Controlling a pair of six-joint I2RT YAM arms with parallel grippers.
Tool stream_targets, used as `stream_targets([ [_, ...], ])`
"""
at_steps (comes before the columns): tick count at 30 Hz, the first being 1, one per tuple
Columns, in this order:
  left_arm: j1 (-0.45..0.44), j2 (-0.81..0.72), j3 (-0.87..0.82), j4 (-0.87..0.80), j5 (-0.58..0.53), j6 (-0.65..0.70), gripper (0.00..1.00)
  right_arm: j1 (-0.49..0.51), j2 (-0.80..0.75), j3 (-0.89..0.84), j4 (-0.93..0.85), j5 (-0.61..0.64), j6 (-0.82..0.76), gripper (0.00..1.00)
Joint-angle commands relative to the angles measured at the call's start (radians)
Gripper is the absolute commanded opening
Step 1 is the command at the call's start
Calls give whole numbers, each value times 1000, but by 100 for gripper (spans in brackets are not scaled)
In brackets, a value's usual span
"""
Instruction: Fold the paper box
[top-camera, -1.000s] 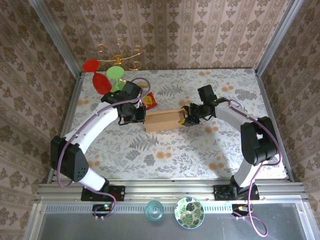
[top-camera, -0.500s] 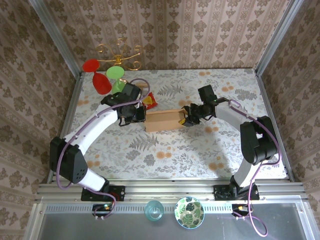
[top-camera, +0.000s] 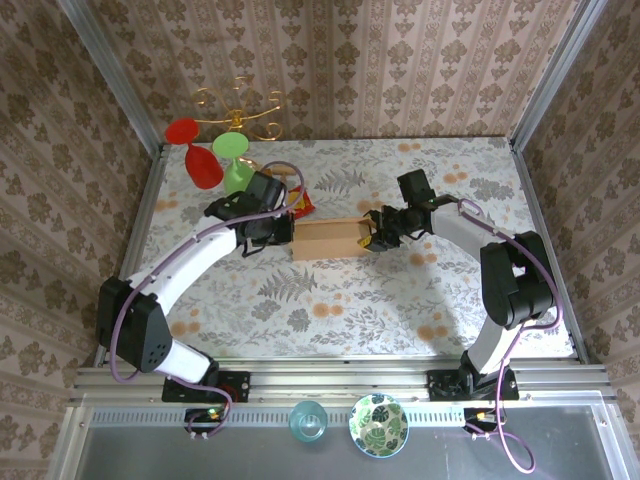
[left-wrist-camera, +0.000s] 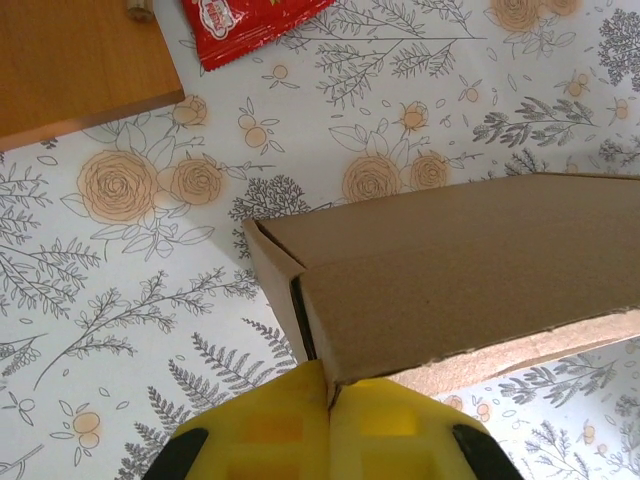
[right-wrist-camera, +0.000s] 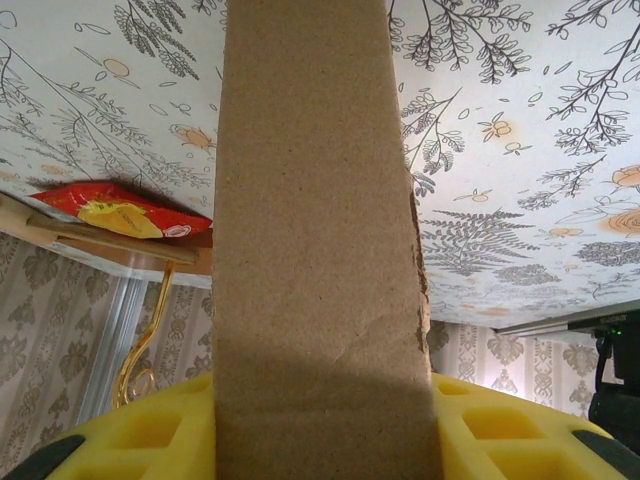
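Note:
The paper box is a brown cardboard shape lying mid-table between the two arms. My left gripper is at its left end. In the left wrist view its yellow fingers are pressed together, shut, and the left gripper touches the lower corner of the box with its tips. My right gripper is at the box's right end. In the right wrist view the box runs away from the camera, and the right gripper clamps its near end between both yellow fingers.
A red snack packet and a wooden block lie just behind the box's left end. A red glass, a green glass and a gold stand are at the back left. A bowl sits below the table edge.
The left arm has shifted slightly right, toward the box's left end, and the box has edged a little farther back. The right gripper keeps its hold.

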Motion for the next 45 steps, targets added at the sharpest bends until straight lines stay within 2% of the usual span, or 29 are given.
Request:
stream_targets([
  [1,-17,30,-51,-45,-29,23,0,-3,33,3,-12,8,-35,47],
  [8,-19,72,-48,-47,-60,11,0,-29,58,97,-124,-5,-189,62],
  [14,-19,126,-8,-66,-67,13,0,-52,50,139,-195,-2,-284,69],
  [19,-18,153,20,-78,-72,23,0,-88,17,169,-282,61,-403,73],
  [24,-19,177,39,-86,-72,31,0,-128,-56,214,-343,189,-623,74],
  [27,-17,185,49,-89,-74,37,0,-138,-112,237,-349,293,-828,71],
  [30,-19,183,56,-90,-77,44,0,-123,-179,225,-279,361,-1104,62],
  [34,-19,183,58,-91,-77,51,0,-100,-238,183,-219,348,-1496,56],
  [37,-20,184,60,-93,-77,54,0,-83,-217,211,-293,346,-1721,48],
  [42,-23,184,61,-99,-78,60,0,-22,-142,287,-440,459,-1990,39],
  [45,-23,187,65,-100,-77,62,0,7,-122,295,-464,507,-2062,40],
])
